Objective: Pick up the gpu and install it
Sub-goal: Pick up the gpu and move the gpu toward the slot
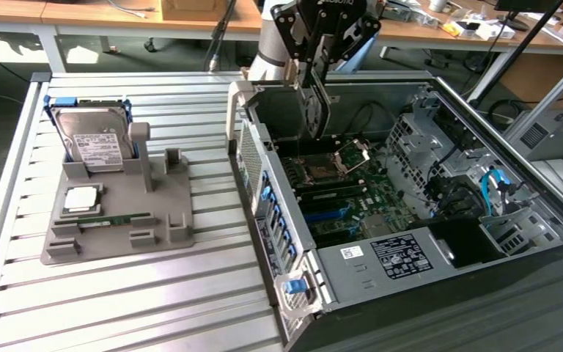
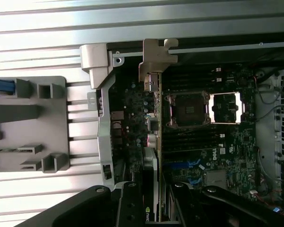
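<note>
The gpu (image 1: 317, 110) hangs on edge, as a thin dark card, over the back left part of the open computer case (image 1: 477, 121). My gripper (image 1: 318, 67) is shut on its upper edge. In the wrist view I look down along the gpu (image 2: 154, 137). Its silver end bracket (image 2: 156, 59) sits by the case's rear wall, and the gripper (image 2: 154, 208) clamps the card between two black fingers (image 2: 130, 205). The card stands above the motherboard (image 1: 355, 187), beside the open CPU socket (image 2: 189, 109). Whether its lower edge touches a slot is hidden.
On the slatted table, at the exterior view's left, a grey holder (image 1: 115, 235) carries a hard drive (image 1: 91, 139), a CPU chip (image 1: 81, 198) and a green RAM stick (image 1: 115, 219). Drive bays and cables (image 1: 457, 176) fill the case's right side.
</note>
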`<state>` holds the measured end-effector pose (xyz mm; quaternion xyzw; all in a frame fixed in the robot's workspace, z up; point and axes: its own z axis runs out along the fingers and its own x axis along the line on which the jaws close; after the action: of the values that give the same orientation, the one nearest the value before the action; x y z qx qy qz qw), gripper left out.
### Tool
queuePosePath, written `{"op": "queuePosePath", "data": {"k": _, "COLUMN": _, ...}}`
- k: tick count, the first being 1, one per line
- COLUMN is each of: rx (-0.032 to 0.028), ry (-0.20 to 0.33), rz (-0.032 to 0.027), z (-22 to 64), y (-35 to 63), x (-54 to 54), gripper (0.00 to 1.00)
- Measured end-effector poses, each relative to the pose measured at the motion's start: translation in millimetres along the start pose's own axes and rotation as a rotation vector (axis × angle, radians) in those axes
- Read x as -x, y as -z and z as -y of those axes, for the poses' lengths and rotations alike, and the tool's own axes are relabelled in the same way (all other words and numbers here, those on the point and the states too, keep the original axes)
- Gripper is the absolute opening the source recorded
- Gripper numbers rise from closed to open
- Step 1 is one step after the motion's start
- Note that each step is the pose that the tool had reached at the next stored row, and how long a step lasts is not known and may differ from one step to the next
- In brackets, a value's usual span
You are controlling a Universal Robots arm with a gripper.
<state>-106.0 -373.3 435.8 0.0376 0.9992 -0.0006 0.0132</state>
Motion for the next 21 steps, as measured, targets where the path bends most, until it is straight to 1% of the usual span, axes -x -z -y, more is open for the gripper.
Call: {"op": "queuePosePath", "data": {"k": 21, "rx": -0.0007, "ry": 0.000, "rz": 0.0001, "z": -1.0, "y": -0.5, "x": 12.9, "gripper": 0.27}}
